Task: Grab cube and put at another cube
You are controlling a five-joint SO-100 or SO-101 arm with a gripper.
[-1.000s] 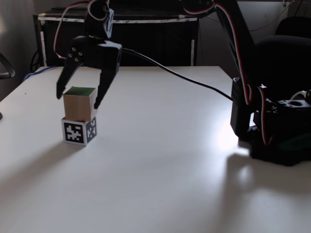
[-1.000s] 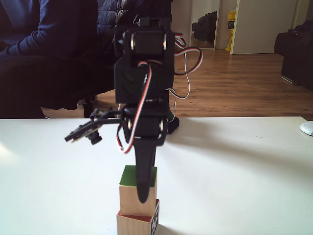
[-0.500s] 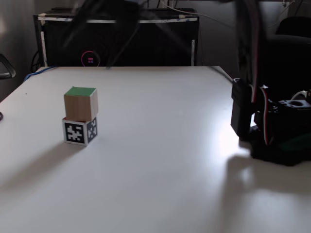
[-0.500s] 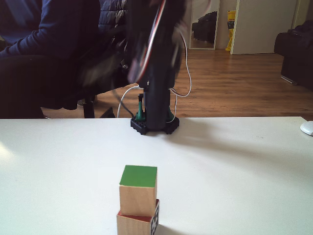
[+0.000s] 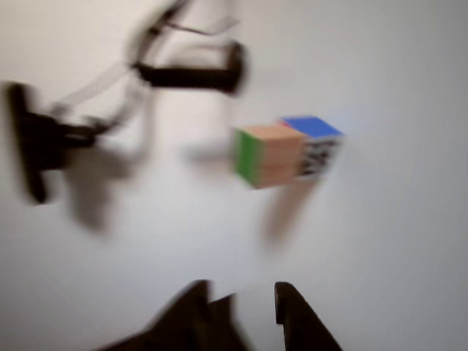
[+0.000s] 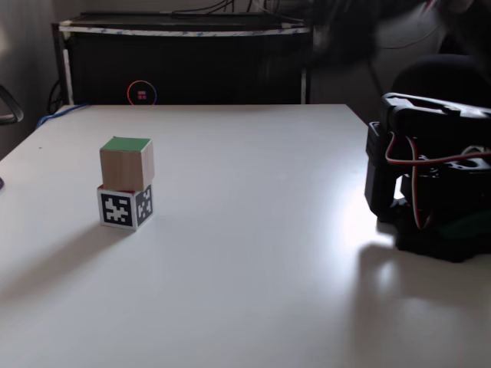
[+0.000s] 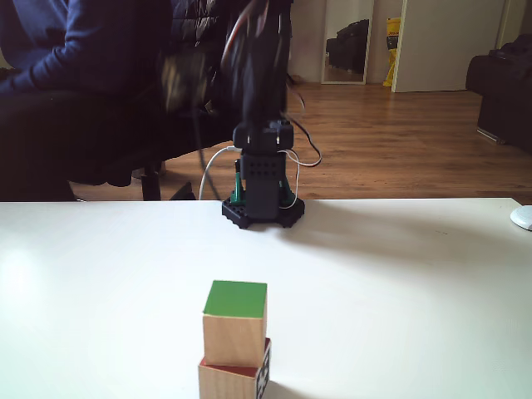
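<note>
The wood-and-green cube (image 6: 126, 165) rests on top of the marker cube (image 6: 125, 208), green face up, at the table's left in a fixed view. From the opposite fixed view the stack sits at the front edge: the green-topped cube (image 7: 235, 324) above, the lower cube (image 7: 232, 381) showing a red top rim. The blurred other view lies on its side, with the wood-and-green cube (image 5: 267, 155) touching the blue-faced marker cube (image 5: 316, 146). My gripper (image 5: 241, 296) is far from the stack, its dark fingers apart with nothing between them.
The arm's base (image 6: 430, 199) stands at the table's right, the arm a blur above it. A seated person in dark blue (image 7: 75, 75) is behind the table. A white mouse (image 7: 522, 218) lies at the right edge. Blurred dark shapes (image 5: 44, 142) sit on the table.
The gripper stood open around the top cube, then lifted off and swung back toward the base. The wood-and-green cube stayed stacked on the marker cube.
</note>
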